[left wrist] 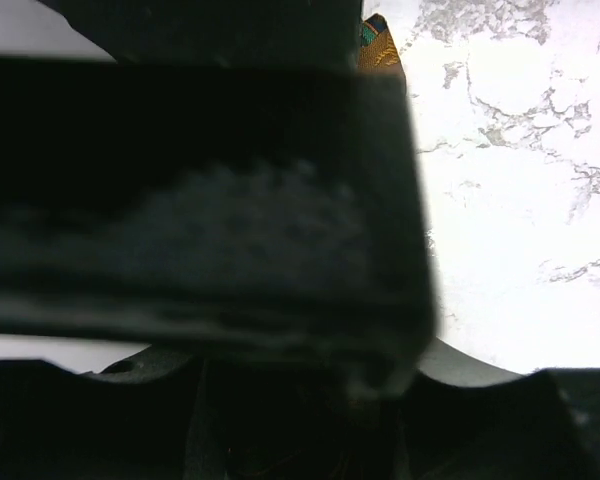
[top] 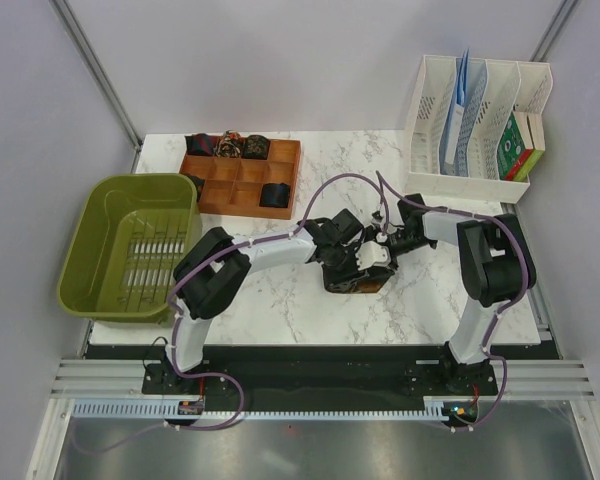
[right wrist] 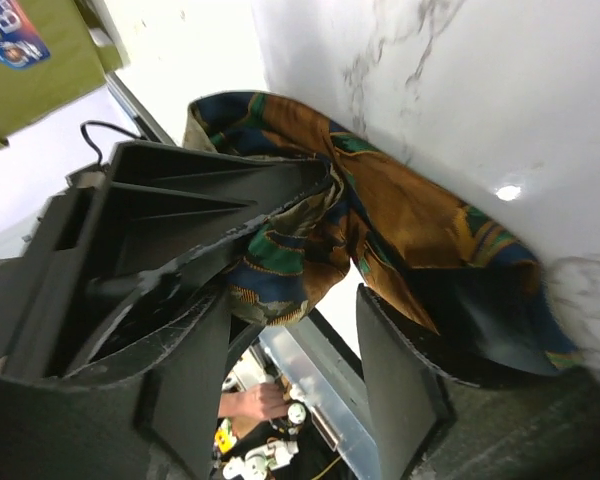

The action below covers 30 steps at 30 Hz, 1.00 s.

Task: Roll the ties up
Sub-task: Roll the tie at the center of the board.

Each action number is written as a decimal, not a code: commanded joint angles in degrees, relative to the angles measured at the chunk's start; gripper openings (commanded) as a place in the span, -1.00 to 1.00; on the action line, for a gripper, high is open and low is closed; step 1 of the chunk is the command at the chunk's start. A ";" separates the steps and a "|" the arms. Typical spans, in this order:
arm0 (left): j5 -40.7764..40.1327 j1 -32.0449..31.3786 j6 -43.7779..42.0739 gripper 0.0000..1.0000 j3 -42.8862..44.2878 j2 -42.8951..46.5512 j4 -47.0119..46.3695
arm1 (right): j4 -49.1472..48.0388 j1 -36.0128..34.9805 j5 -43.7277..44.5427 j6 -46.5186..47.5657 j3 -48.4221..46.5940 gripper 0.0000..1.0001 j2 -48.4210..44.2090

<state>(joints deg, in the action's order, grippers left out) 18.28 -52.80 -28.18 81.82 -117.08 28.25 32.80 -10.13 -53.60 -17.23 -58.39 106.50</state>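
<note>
While rolled ties [top: 275,195] sit in the tray [top: 242,185] beyond the left pincer [top: 342,252], whose state I cannot tell, one patterned tie [right wrist: 410,220] lies bunched under the right pincer [right wrist: 295,330], spread apart.

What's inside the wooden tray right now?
The tray holds four rolled ties: three in the back row, one front right. A dark shape beside the basket is too unclear.
</note>
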 commanded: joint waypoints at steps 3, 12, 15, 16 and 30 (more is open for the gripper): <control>-1.32 -0.99 -0.47 -0.19 -1.05 -6.41 5.24 | -3.00 -1.12 -1.33 0.27 2.05 0.05 1.69; -6.84 -0.03 5.06 -0.30 -1.22 -6.06 3.92 | -4.40 -1.12 3.67 1.15 -1.09 -1.00 5.82; -10.97 0.50 8.58 -0.33 -1.58 -5.27 2.95 | -6.51 -1.47 4.12 -0.43 -4.87 -1.00 8.28; -11.77 0.59 9.80 -0.33 -1.75 -4.83 2.78 | -6.95 -1.73 4.12 -0.61 -5.59 -1.00 8.55; -6.43 2.61 11.14 0.29 -9.75 5.27 -3.72 | -9.50 -2.17 10.89 0.44 -4.80 -1.00 10.57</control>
<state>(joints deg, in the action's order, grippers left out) 9.41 -51.44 -17.10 75.40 -113.27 20.60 27.86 -12.53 -55.09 -19.33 -63.66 113.73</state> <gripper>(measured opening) 0.618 0.011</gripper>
